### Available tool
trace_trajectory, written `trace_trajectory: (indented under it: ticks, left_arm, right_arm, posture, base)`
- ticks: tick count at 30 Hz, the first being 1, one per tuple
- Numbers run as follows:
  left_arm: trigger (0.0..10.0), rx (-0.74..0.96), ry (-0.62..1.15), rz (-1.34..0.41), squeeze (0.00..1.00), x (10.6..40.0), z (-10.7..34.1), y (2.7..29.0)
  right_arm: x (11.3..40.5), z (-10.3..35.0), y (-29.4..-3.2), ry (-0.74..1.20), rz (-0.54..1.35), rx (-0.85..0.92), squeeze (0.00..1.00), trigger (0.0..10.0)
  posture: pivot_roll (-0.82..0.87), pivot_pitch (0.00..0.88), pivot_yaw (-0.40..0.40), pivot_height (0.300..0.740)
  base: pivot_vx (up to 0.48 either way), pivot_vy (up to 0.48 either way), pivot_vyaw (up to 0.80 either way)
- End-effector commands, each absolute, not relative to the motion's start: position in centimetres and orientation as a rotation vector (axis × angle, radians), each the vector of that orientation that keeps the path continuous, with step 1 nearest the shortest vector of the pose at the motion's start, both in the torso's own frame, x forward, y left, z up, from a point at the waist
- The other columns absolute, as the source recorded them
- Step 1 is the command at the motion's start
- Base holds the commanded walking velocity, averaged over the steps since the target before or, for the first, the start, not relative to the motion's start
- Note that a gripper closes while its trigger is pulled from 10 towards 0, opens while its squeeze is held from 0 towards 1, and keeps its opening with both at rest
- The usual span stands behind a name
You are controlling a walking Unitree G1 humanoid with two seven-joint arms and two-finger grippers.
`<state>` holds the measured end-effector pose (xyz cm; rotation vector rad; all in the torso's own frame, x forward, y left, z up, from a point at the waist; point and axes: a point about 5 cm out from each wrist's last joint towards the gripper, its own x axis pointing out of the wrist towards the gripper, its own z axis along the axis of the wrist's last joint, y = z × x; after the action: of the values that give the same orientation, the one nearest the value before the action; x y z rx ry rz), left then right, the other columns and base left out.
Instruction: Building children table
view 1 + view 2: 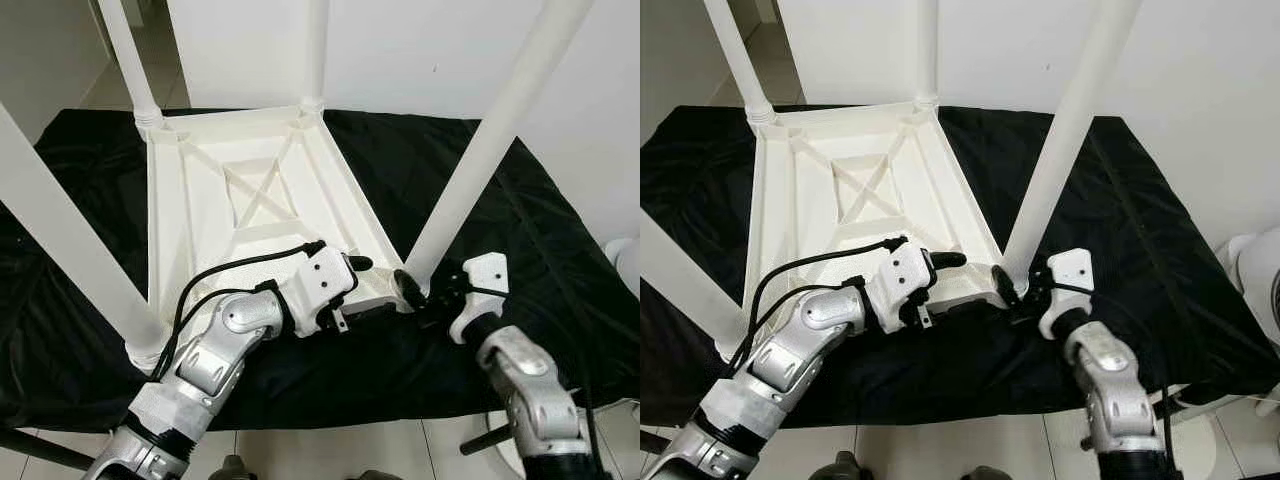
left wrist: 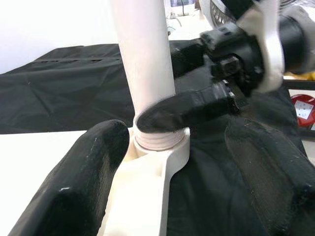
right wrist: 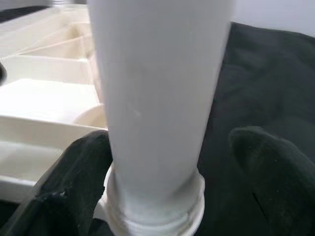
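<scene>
A white plastic children's table (image 1: 250, 200) lies upside down on a black cloth, its legs pointing up. The front right leg (image 1: 480, 150) stands in its corner socket (image 2: 157, 147). My right gripper (image 1: 412, 290) is open around the base of that leg. In the right wrist view one finger (image 3: 74, 187) rests against the leg (image 3: 157, 98), and the other stands a little apart from it. My left gripper (image 1: 362, 288) is open and straddles the table's rim just left of the same corner. Its two fingers (image 2: 74, 187) are spread wide, with nothing gripped.
The black cloth (image 1: 540, 250) covers a low platform with a white wall behind it. Three other white legs (image 1: 60, 240) rise at the remaining corners. A white appliance (image 1: 1260, 270) stands at the right edge. Pale floor tiles (image 1: 330, 450) lie in front.
</scene>
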<state>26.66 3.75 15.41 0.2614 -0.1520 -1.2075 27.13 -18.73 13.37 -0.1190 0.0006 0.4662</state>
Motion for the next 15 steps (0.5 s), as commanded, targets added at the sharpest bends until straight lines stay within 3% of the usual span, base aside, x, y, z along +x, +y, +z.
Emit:
trace_trajectory:
  ticks: [1,10,11,12,13,15]
  left_arm:
    - [10.0,0.277,-0.134,-1.239,0.00,26.6,15.1,3.7]
    - [10.0,0.285,-0.138,-1.237,0.00,26.8,15.4,3.8]
    - [10.0,0.286,-0.139,-1.236,0.00,26.8,15.4,3.8]
    - [10.0,0.286,-0.139,-1.236,0.00,26.8,15.4,3.8]
    - [10.0,0.285,-0.139,-1.234,0.00,26.7,15.4,3.8]
    - [10.0,0.285,-0.139,-1.232,0.00,26.7,15.4,3.8]
  right_arm:
    - [27.2,13.2,-18.6,0.002,0.501,-0.116,0.00,10.0]
    - [29.5,13.5,-18.5,0.026,0.637,-0.163,0.00,10.0]
    - [30.0,13.3,-18.3,0.040,0.661,-0.164,0.00,4.0]
    - [30.0,13.3,-18.3,0.040,0.661,-0.164,0.00,4.0]
    - [30.2,13.0,-18.2,0.055,0.685,-0.165,0.00,0.0]
    - [30.3,12.9,-18.1,0.063,0.700,-0.162,0.00,0.0]
  posture:
    - [-0.01,0.000,-0.016,0.740]
    - [0.01,0.000,-0.017,0.740]
    - [0.01,0.000,-0.020,0.740]
    - [0.01,0.000,-0.020,0.740]
    - [0.02,0.000,-0.025,0.740]
    - [0.02,0.000,-0.028,0.740]
  base:
    - [0.000,0.000,0.00]
    - [0.000,0.000,0.00]
    - [0.000,0.000,0.00]
    - [0.000,0.000,0.00]
    - [0.000,0.000,0.00]
    - [0.000,0.000,0.00]
